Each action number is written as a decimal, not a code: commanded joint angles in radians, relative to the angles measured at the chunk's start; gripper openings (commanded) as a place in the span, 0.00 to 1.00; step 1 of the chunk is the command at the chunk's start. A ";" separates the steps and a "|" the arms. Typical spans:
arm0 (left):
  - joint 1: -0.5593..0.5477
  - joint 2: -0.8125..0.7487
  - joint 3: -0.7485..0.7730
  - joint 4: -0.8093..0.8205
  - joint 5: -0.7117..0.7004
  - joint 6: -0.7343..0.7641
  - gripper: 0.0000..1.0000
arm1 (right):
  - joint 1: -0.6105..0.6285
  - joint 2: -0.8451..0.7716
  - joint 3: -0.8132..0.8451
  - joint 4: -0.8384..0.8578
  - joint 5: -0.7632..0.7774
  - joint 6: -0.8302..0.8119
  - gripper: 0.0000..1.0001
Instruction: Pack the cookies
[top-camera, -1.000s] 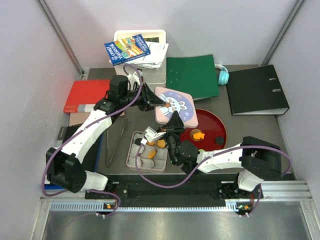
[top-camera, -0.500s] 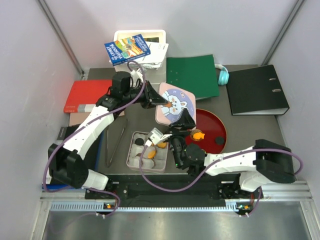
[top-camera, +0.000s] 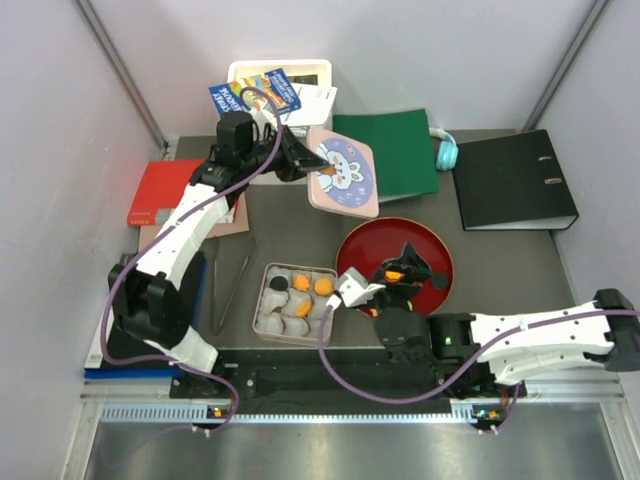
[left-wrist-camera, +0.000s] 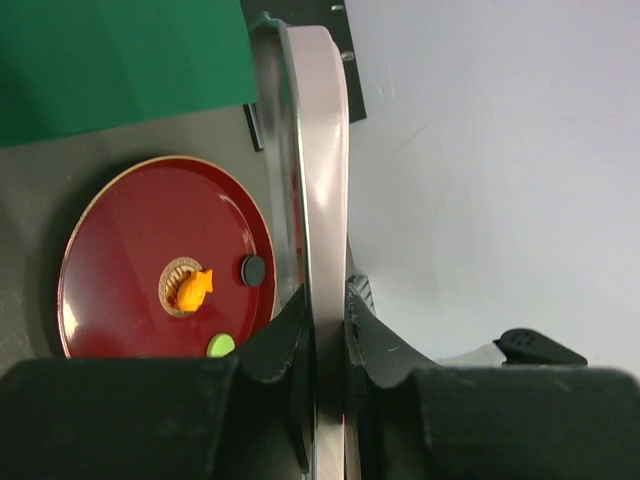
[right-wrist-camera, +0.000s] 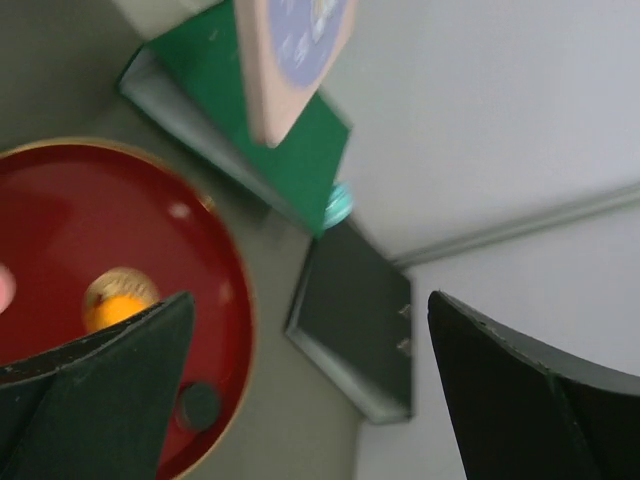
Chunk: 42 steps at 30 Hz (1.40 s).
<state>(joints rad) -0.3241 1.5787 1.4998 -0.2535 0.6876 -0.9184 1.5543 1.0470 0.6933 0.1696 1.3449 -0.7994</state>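
The cookies lie in two places. Several orange and black ones sit in the paper cups of the open tin (top-camera: 262, 320). An orange one (top-camera: 395, 270) and a black one (top-camera: 438, 281) rest on the red plate (top-camera: 400, 232). The left wrist view shows the plate (left-wrist-camera: 120, 240) with the orange cookie (left-wrist-camera: 193, 288), a black one (left-wrist-camera: 254, 269) and a green one (left-wrist-camera: 221, 346). My left gripper (top-camera: 303, 165) is shut on the pink bunny lid (top-camera: 343, 175), seen edge-on (left-wrist-camera: 325, 180), held in the air behind the tin. My right gripper (top-camera: 415, 268) hangs open and empty over the plate (right-wrist-camera: 60, 220).
Metal tongs (top-camera: 232, 285) lie left of the tin. A red book (top-camera: 175, 190), a green folder (top-camera: 385, 155), teal headphones (top-camera: 446, 150), a black binder (top-camera: 515, 180) and a white box with booklets (top-camera: 280, 95) fill the back of the table.
The left arm has carried the lid up and back, away from the tin. The right gripper has opened and drawn back from the tin to above the red plate.
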 joint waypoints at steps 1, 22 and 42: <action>0.043 0.000 0.071 0.097 0.018 -0.034 0.00 | -0.096 0.016 0.297 -1.143 0.048 1.048 0.99; 0.053 -0.177 -0.282 0.397 0.142 -0.138 0.00 | -1.269 0.069 0.105 0.162 -2.007 2.009 0.99; 0.025 -0.158 -0.351 0.504 0.201 -0.204 0.00 | -1.269 0.441 0.143 0.697 -2.066 2.160 0.73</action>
<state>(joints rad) -0.2981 1.4422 1.1500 0.1516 0.8570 -1.1107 0.2909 1.4502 0.7761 0.6956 -0.6758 1.3228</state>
